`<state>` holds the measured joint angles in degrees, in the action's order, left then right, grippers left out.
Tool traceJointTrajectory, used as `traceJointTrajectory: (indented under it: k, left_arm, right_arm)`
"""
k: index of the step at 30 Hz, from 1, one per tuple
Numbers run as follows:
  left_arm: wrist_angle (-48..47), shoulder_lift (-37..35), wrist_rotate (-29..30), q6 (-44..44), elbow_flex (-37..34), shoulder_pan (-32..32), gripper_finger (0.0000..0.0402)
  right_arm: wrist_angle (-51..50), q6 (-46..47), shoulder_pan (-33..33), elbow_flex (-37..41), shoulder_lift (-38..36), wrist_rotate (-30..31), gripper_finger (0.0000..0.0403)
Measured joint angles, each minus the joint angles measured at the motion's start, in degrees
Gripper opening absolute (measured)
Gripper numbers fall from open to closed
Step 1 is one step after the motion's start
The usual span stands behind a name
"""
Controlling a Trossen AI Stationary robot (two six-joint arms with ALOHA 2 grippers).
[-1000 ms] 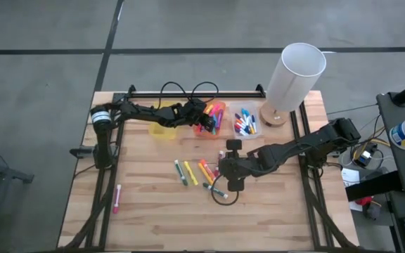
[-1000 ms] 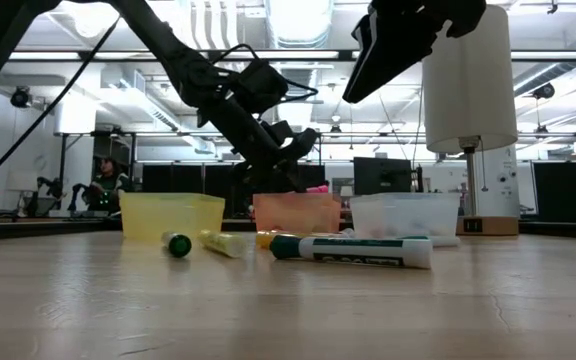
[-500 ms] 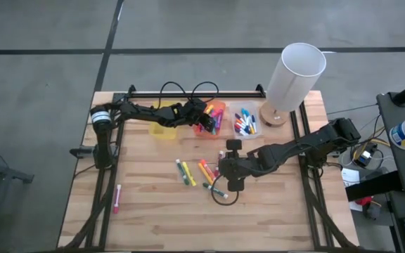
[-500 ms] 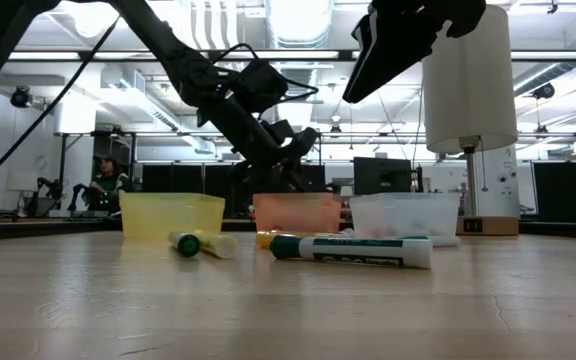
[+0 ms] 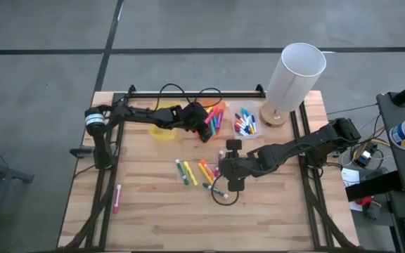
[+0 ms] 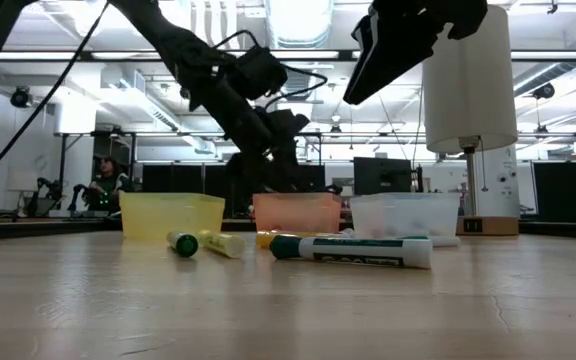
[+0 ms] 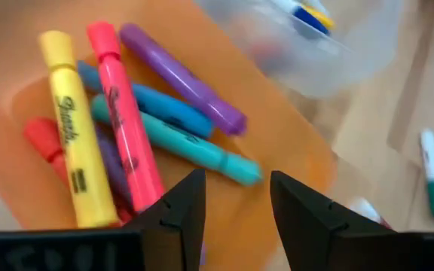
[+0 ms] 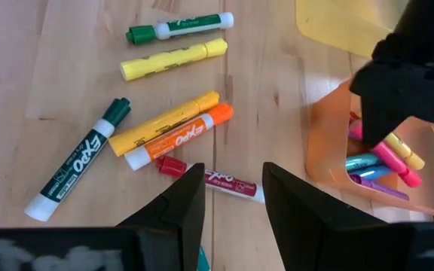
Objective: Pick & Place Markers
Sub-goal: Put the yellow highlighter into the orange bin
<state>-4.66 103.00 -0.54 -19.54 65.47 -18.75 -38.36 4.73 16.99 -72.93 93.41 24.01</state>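
Observation:
Several markers (image 7: 126, 143) in yellow, pink, purple, blue and red lie inside the orange bin (image 5: 217, 114). My left gripper (image 7: 236, 218) hovers just above that bin's near side (image 5: 207, 131), open, with nothing between its fingers. More markers (image 8: 173, 124) lie loose on the wood at mid-table (image 5: 202, 173), among them green-and-white, yellow, orange and red ones. My right gripper (image 8: 233, 203) hangs open high above them (image 5: 225, 173), touching nothing. One pink marker (image 5: 117, 198) lies alone near the left edge.
A yellow bin (image 5: 162, 131) stands left of the orange one, and a clear bin (image 5: 245, 124) holding markers stands to its right. A tall white cylinder (image 5: 294, 76) rises at the far right. The table's nearest strip (image 5: 188, 225) is bare wood.
My left gripper has drawn back from over the orange bin toward the table's near edge and rolled at the wrist. My right gripper has kept still.

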Motion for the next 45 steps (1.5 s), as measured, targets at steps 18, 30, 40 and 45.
traceJointTrajectory:
  k: [18,30,40,45]
  left_arm:
    - [-20.5,-6.7,-0.2,17.8,-0.3,16.8,0.0142]
    - [-19.4,-6.7,-3.3,18.1,-3.7,22.2,0.0142]
    - [-18.3,-6.6,-3.1,17.7,-5.8,24.3,0.0142]
    - [-16.8,-6.6,-0.7,11.5,-5.8,25.0,0.0143]
  right_arm:
    - [-0.1,-0.9,0.0,0.1,0.0,0.0,0.0128]
    - [-0.4,-6.5,0.1,0.1,-0.2,0.0,0.0128]
    - [-0.3,-6.7,0.1,0.1,-0.3,0.0,0.0128]
    - [-0.1,-6.9,0.1,0.1,-0.3,0.0,0.0128]
